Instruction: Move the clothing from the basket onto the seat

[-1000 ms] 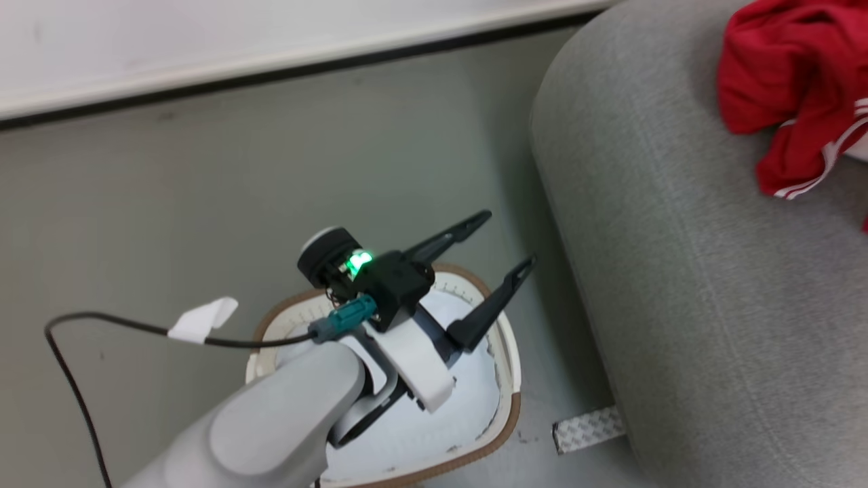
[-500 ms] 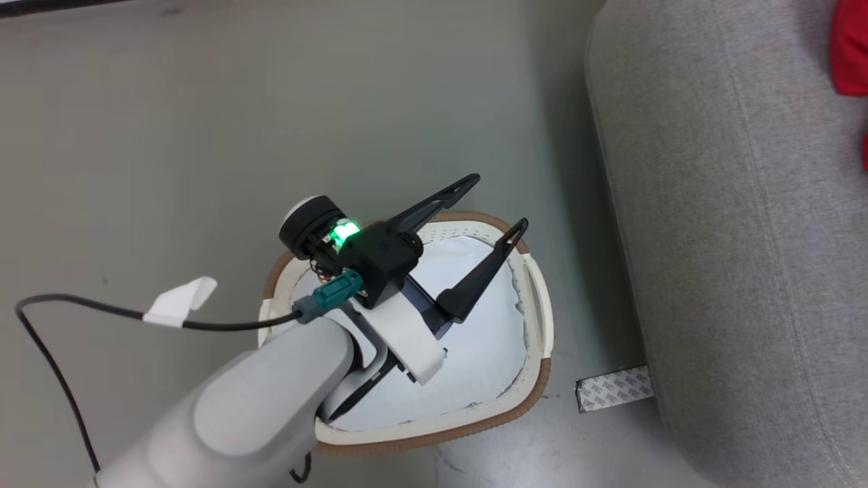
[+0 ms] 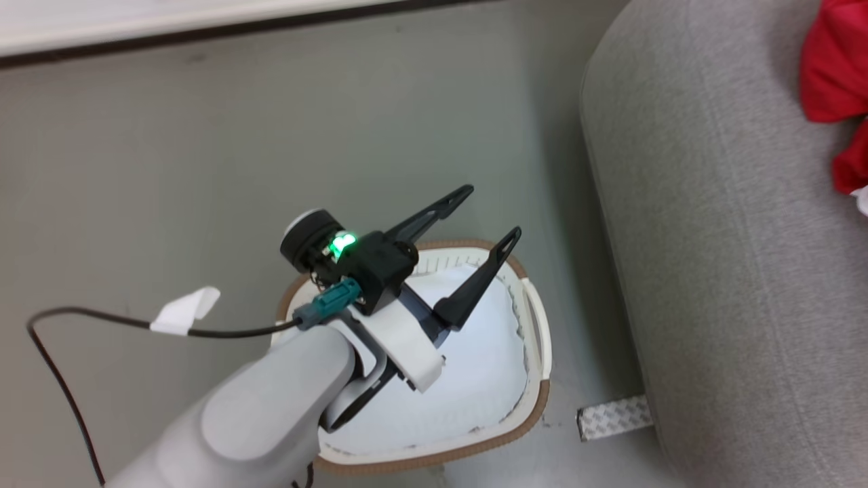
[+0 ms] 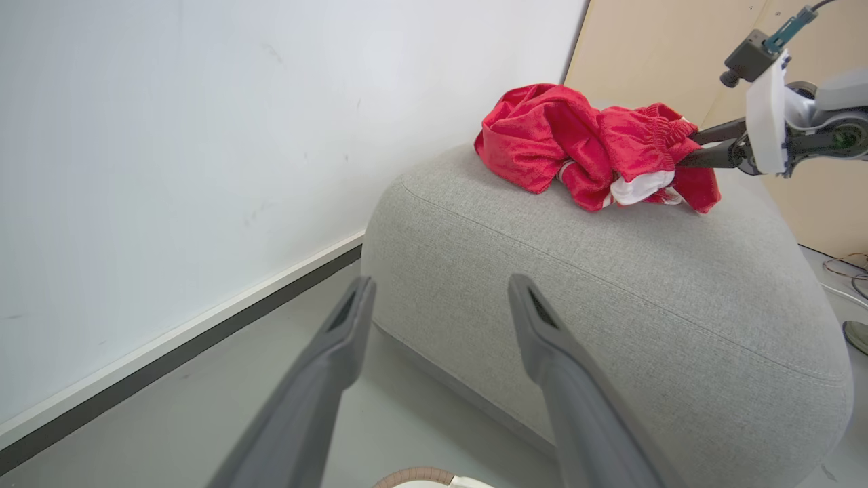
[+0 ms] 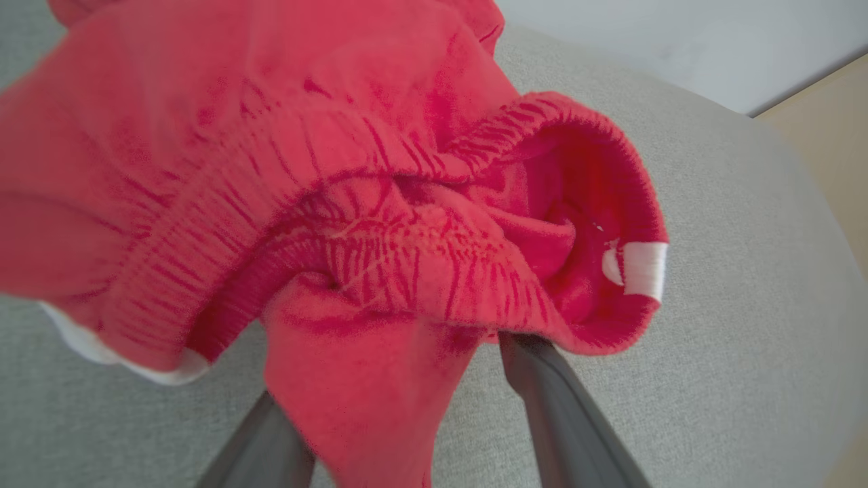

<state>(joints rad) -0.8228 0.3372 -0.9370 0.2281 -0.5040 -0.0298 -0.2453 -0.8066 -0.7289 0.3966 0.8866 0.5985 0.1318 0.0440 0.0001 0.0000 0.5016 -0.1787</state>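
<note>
Both red garments of the clothing [image 3: 831,74] lie bunched on top of the grey seat [image 3: 712,237]; in the left wrist view the clothing [image 4: 563,135] rests on the seat [image 4: 610,291]. My right gripper [image 4: 685,150] reaches into the pile from the right. Its fingers [image 5: 542,393] stand apart, open, with the elastic waistband of the clothing [image 5: 339,169] draped over them. My left gripper [image 3: 491,211] hangs open and holds nothing above the basket [image 3: 536,400], which holds a plain white cloth [image 3: 475,379]. The left gripper [image 4: 441,281] points at the seat's side.
The basket stands on the grey floor close to the seat's rounded left side. A strip of patterned tape [image 3: 614,419] lies on the floor between them. A black cable with a white tag [image 3: 183,313] trails left from my left wrist. A white wall with a dark baseboard [image 3: 203,30] runs behind.
The head camera has shifted, so the whole picture moved. My left gripper stays open over the basket, in nearly the same place relative to it.
</note>
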